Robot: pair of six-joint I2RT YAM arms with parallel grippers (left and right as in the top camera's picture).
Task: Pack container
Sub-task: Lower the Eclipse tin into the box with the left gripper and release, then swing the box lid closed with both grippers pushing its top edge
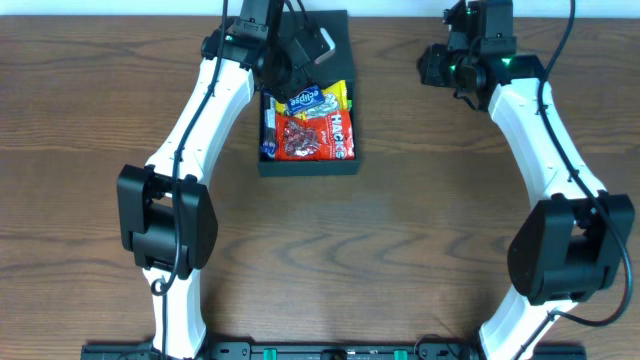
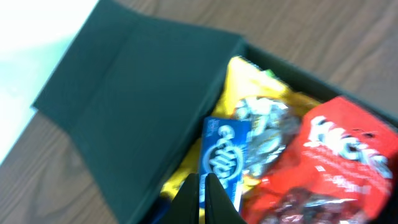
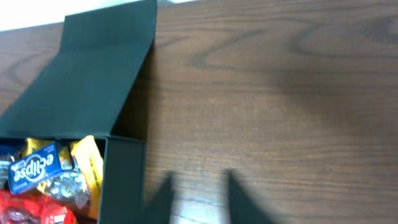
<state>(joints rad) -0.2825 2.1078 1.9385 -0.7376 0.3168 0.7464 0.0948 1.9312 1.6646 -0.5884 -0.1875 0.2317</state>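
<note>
**Snack-filled container lies open between two pincers**

The left pincer (image 2: 202,183) hangs over the container's (image 1: 308,168) back-left corner, fingers drawn together with nothing seen between them. The container sits on the tabletop (image 1: 420,250), its flap lid (image 1: 335,35) thrown open behind it and a blue packet (image 1: 303,100) and a red packet (image 1: 310,138) heaped inside. The box looks stiff, matte and easy to grip. The lid's free edge seems the best hold, while the glossy packets are probably slippery. The right pincer (image 3: 198,200), well to the container's right, is spread and empty.

robot lab: wooden table (image 1: 400,250), two mounted arms (image 1: 190,130)
</note>
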